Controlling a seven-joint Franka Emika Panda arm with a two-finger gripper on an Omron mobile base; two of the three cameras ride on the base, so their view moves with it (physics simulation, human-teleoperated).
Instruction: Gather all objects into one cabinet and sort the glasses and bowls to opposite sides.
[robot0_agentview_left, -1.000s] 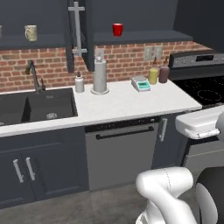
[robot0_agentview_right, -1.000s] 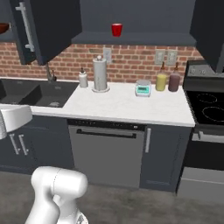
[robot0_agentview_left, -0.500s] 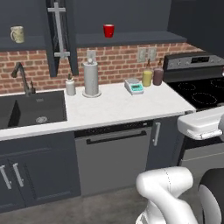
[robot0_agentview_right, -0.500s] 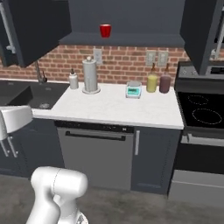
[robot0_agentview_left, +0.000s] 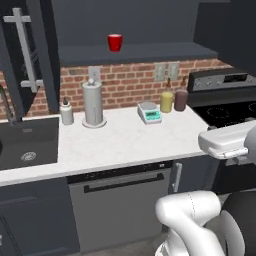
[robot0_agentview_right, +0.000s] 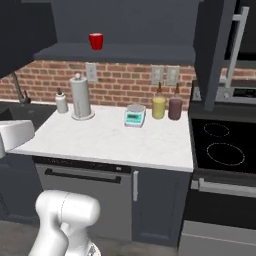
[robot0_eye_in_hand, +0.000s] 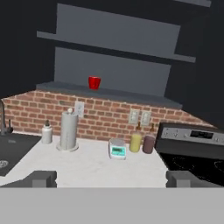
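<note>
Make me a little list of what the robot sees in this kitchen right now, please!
red cup: upright on the open cabinet's shelf
paper-towel roll: upright on the counter, soap bottle beside it
small scale: on the counter by the brick wall
yellow jar and maroon jar: side by side near the stove
sink: left end
gripper: jaws wide open, holding nothing
</note>
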